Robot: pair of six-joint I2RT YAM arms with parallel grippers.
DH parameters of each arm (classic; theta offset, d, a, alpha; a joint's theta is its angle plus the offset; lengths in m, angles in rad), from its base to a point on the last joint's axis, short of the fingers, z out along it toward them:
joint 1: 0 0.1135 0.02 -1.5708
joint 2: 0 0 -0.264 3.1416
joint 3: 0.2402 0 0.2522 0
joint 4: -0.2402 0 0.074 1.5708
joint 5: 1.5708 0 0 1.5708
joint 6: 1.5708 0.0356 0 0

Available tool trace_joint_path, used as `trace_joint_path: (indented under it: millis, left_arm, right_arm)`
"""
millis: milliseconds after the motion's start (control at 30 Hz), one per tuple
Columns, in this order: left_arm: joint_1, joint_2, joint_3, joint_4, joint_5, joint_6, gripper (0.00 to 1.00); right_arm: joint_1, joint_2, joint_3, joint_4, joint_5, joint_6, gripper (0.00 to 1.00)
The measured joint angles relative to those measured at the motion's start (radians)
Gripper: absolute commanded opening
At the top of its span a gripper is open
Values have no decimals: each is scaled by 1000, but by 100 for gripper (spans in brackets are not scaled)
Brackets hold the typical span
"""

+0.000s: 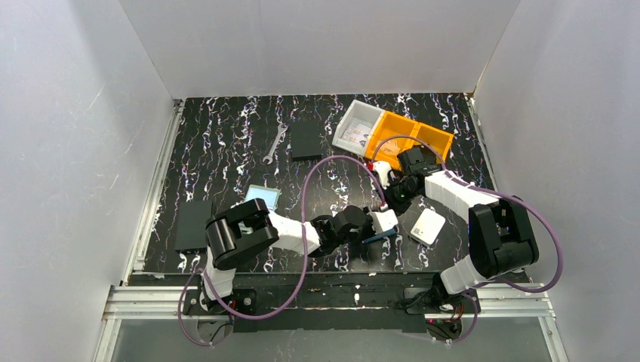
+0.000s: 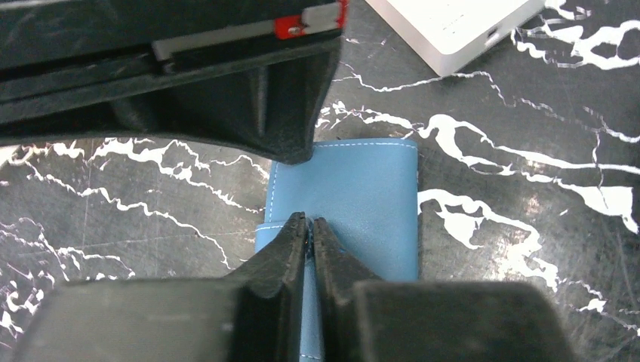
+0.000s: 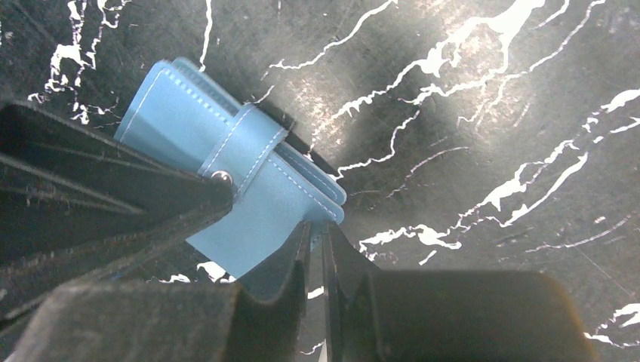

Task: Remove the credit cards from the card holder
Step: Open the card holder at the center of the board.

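Note:
The blue card holder (image 2: 355, 196) lies folded on the black marbled table, its snap strap (image 3: 253, 147) wrapped around it. My left gripper (image 2: 309, 220) is shut on a thin blue flap of the holder. From the other side, my right gripper (image 3: 315, 226) is shut on the holder's stitched edge. In the top view both grippers meet over the holder (image 1: 380, 237) at the near middle-right. One pale blue square object with a rim lies flat on the table to the left, behind the left arm. Any cards inside the holder are hidden.
A white rounded box (image 1: 428, 226) lies just right of the holder. At the back right stand a white bin (image 1: 355, 124) and an orange bin (image 1: 411, 136). Flat black rectangles (image 1: 306, 139) (image 1: 192, 224) and a wrench (image 1: 277, 143) lie to the left.

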Motion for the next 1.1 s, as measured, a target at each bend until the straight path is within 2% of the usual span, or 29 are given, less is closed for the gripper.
trace_joint_path:
  millis: [200, 333, 600, 733, 867, 1033, 1100]
  left_arm:
    - [40, -51, -53, 0, -52, -156, 0]
    - [83, -85, -75, -32, -116, -267, 0]
    - [132, -118, -89, -70, -122, -391, 0]
    - [153, -134, -94, -93, -121, -461, 0]
    - [184, -174, -116, -135, -119, -573, 0]
    - [223, -239, -153, -190, -113, -729, 0]
    - [234, -251, -163, -203, -105, -790, 0]
  right_arm:
    - [13, 11, 0, 4, -28, 5, 17]
    - [14, 40, -2, -4, 8, 0, 17]
    - [13, 40, -2, -9, 19, -2, 18]
    - [13, 34, -2, -12, 2, -6, 21]
    - [5, -31, -7, -14, -50, -19, 34]
    - [-3, -125, -7, -11, -176, -24, 63]
    - [-3, -126, -7, -10, -249, -18, 68]
